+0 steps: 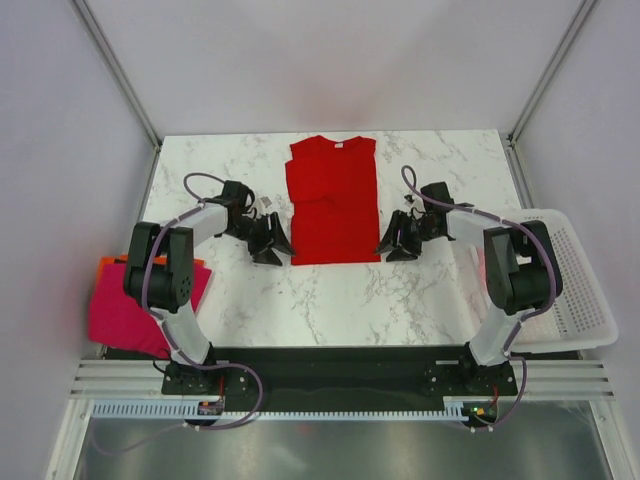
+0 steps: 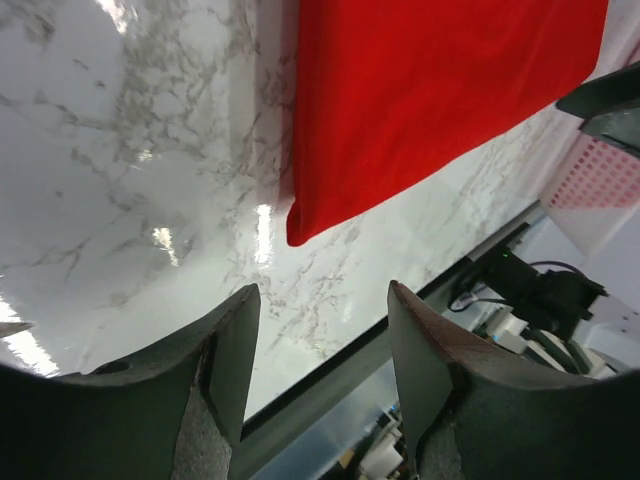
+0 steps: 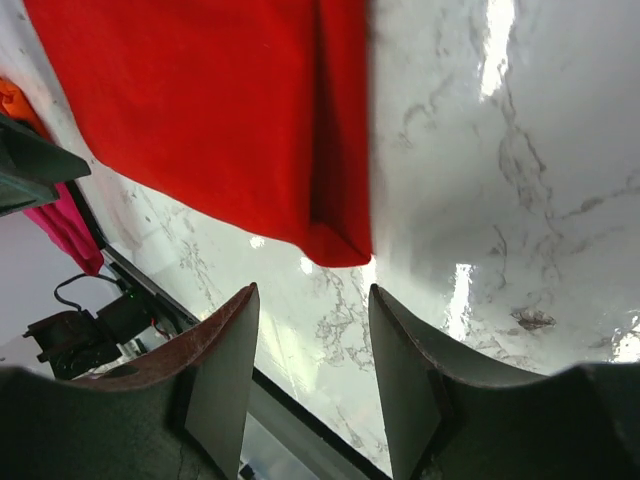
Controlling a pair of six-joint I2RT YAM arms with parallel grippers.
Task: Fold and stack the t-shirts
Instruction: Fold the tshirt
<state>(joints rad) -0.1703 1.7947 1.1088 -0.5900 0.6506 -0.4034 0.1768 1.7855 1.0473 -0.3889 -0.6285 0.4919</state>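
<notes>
One smooth red t-shirt (image 1: 333, 200) folded rectangular, glossy marbled table (image 1: 330, 300), left tool (image 1: 274, 249) and right tool (image 1: 396, 251) gaping empty

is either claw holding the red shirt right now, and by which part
Nothing is held. The left claw and right claw both stand open beside the near corners of the red t-shirt, with no cloth between the jaws.

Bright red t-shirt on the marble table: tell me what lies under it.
Only the white marble tabletop shows around the bright red cloth t-shirt; anything directly beneath is hidden.
</notes>
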